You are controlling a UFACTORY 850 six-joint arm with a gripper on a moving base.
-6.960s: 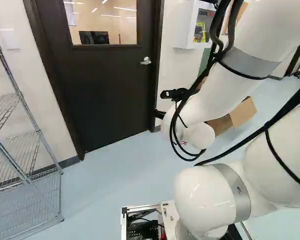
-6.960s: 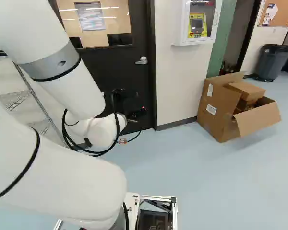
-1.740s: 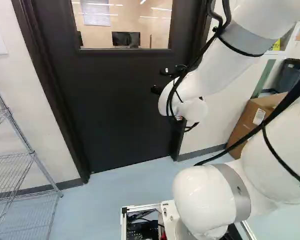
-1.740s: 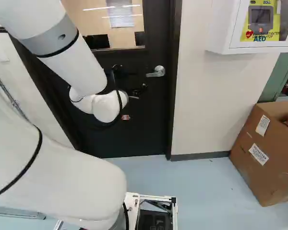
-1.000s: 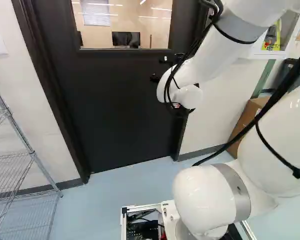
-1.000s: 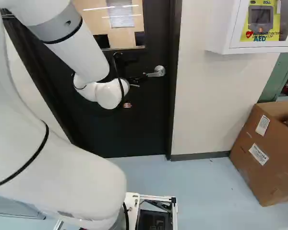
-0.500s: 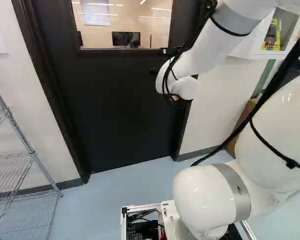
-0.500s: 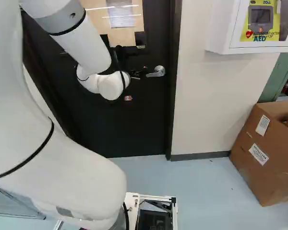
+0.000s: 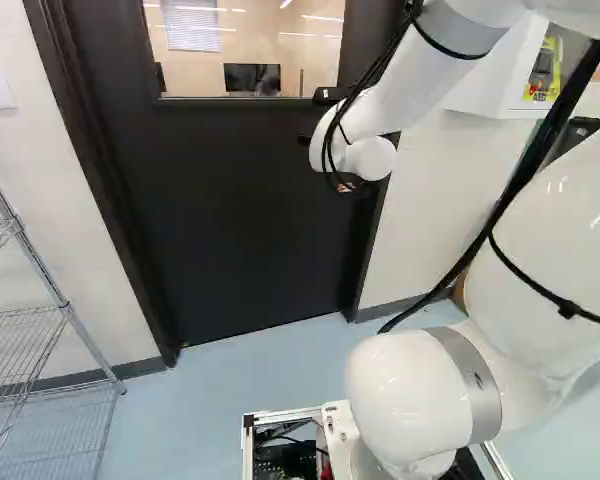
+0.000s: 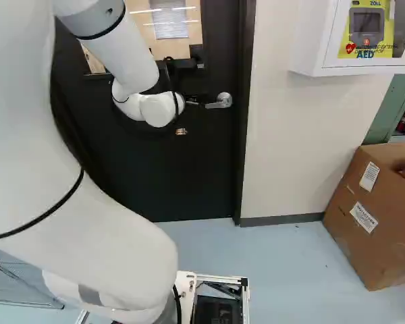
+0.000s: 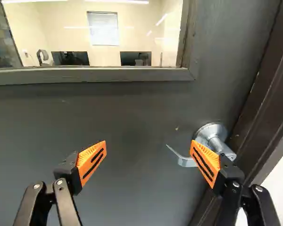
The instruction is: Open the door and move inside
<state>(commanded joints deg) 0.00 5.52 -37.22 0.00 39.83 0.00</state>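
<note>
The dark door [image 9: 220, 220] with a window stands closed in its frame. Its silver lever handle [image 10: 221, 101] is on the side nearer the white wall. Mostly hidden by the wrist, my gripper [image 9: 304, 140] shows as a small black part before the door. In the wrist view the gripper [image 11: 149, 149] is wide open, nothing held between its fingers. One orange pad [image 11: 205, 163] overlaps the lever [image 11: 186, 162], whose bent tip shows on the inner side of that finger; whether they touch I cannot tell.
Wire shelving [image 9: 50, 340] stands left of the door in the left base view. Right of the door in the right base view are a white wall cabinet [image 10: 310, 40] and a cardboard box [image 10: 374, 223]. The dark door frame [image 10: 244, 135] borders the handle side.
Since the oldest frames the base has moved closer to the door and turned somewhat; lately it has stood still. The arm has risen, bringing the wrist up to about handle height.
</note>
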